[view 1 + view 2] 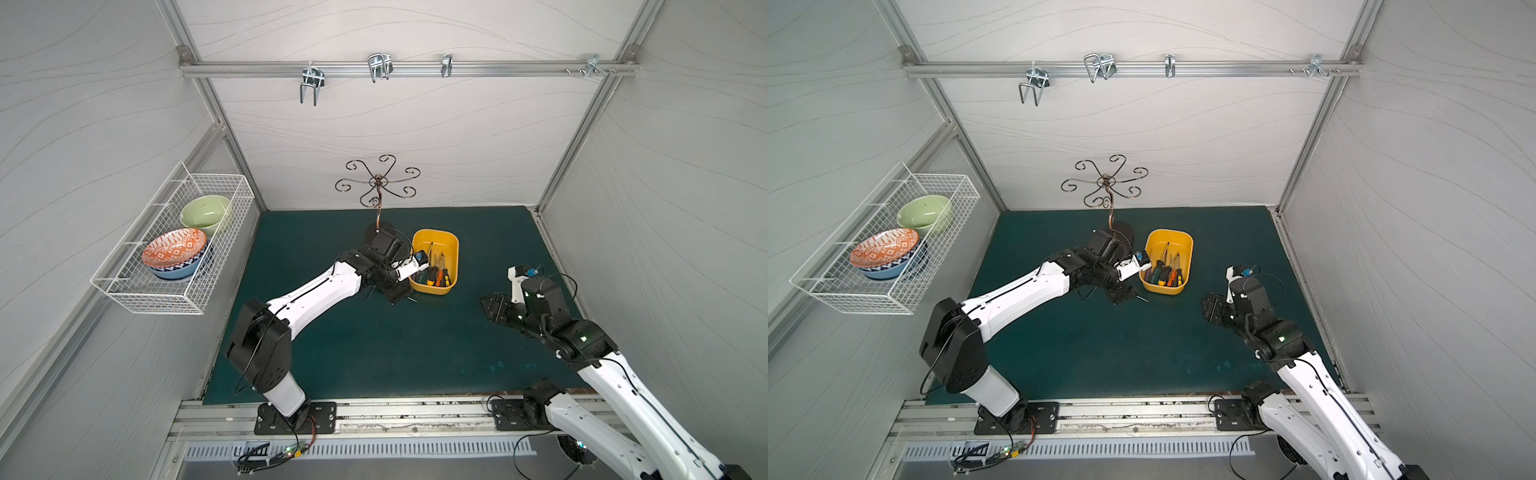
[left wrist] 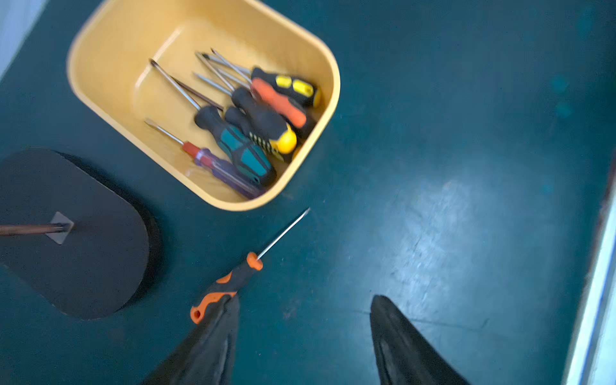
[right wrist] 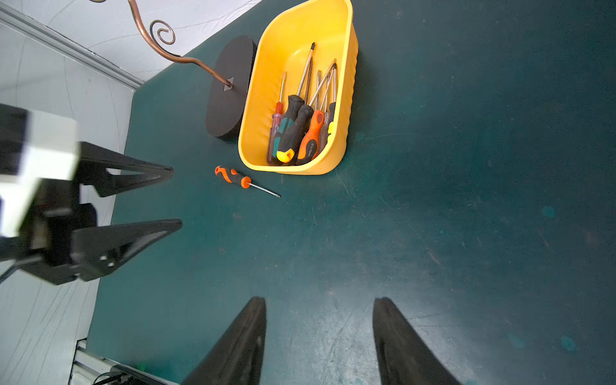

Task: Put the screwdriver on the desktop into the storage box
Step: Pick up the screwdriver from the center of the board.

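LEFT ARM POISED OVER LAST LOOSE TOOL. A lone orange-and-black screwdriver (image 2: 248, 266) lies flat on the desktop (image 2: 450, 173) just below the left pincer (image 2: 305, 300). Its handle butt sits under the tip of one finger (image 2: 213, 343), and its shaft points ahead toward the storage box (image 2: 110, 66). The tip stops just short of the yellow wall, so this tool is outside the box and the job looks unfinished.

Just ahead of the pincer, the box holds a heap of other screwdrivers (image 2: 253, 133). Their handles bunch at the end nearer the pincer and their shafts fan toward the far end, apparently where each one landed. Off to the pincer's flank, near the box, sits the black base (image 2: 73, 233) of a copper scroll stand (image 1: 377, 183), close enough to crowd a sideways approach.

Well apart across the open mat, the right pincer (image 3: 320, 300) hangs over bare desktop, seemingly parked out of the way. Farthest off, a white wire basket (image 1: 145, 295) on the side wall carries bowls (image 1: 174, 247).

The left pincer's jaws are spread wide enough to straddle the handle, and they are empty. The right wrist view shows its fingers clear of the screwdriver. The right pincer is likewise parted and grasps nothing.
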Motion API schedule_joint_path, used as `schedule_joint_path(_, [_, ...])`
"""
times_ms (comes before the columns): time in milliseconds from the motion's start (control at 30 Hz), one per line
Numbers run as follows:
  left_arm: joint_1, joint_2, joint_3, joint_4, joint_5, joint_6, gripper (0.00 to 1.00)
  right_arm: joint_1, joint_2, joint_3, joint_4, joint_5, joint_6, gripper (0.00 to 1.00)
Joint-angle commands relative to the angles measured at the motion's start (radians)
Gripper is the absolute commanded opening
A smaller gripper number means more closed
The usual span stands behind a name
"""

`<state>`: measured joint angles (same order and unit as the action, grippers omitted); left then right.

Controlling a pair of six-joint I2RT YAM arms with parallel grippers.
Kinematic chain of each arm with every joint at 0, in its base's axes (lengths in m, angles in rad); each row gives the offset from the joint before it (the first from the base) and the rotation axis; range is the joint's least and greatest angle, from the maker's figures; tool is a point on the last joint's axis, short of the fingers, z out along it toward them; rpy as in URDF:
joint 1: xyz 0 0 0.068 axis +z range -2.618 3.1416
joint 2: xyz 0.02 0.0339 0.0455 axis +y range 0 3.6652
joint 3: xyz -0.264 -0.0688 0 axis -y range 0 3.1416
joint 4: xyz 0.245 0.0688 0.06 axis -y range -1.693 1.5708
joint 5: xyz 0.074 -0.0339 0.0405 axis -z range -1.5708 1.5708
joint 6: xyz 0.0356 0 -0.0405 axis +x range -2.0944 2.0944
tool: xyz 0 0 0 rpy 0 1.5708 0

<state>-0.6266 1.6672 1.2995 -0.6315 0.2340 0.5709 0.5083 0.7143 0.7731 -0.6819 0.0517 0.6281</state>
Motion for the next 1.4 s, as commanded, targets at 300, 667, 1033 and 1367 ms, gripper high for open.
schedule_joint_path(300, [0.067,0.166,0.125,-0.155,-0.061,0.356,0.67,-0.005,0.007,0.024,-0.026,0.019,-0.027,0.55])
schedule_joint_path(667, [0.098,0.322,0.257,-0.224,-0.119,0.508,0.68,-0.009,0.015,0.031,-0.032,0.03,-0.036,0.55])
schedule_joint_path(1033, [0.106,0.43,0.33,-0.168,-0.116,0.547,0.68,-0.01,0.025,0.037,-0.036,0.03,-0.04,0.55])
schedule_joint_path(1367, [0.112,0.498,0.361,-0.232,-0.107,0.546,0.62,-0.014,0.022,0.041,-0.044,0.036,-0.046,0.55])
